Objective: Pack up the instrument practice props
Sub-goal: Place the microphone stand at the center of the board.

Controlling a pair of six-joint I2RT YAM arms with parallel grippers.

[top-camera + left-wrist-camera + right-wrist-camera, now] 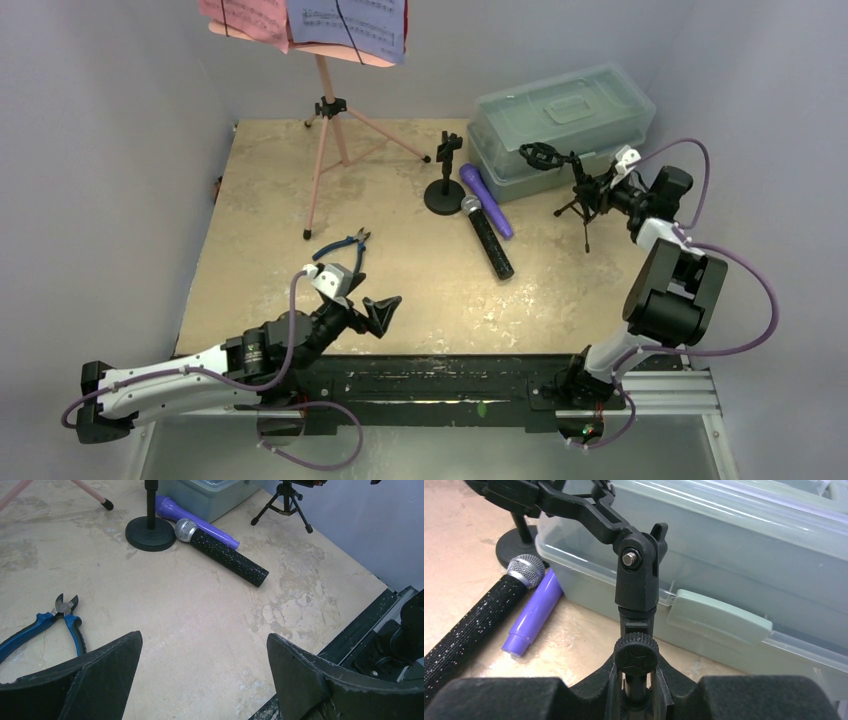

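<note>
The pink tripod music rack (325, 120) stands at the back left with pink and lavender music sheets (345, 25) on its panel. The purple mic (487, 200) and the black silver-headed mic (488, 238) lie side by side mid-table, also in the left wrist view (222, 555). A round-base black mic support (444, 190) stands behind them. My right gripper (636, 687) is shut on the stem of the black tripod mic support (580, 195) in front of the box. My left gripper (202, 675) is open and empty near the front edge.
The translucent greenish lidded box (560, 125) stands at the back right, just behind the tripod support. Blue-handled pliers (343, 246) lie just beyond my left gripper. Grey walls close in the left, back and right sides.
</note>
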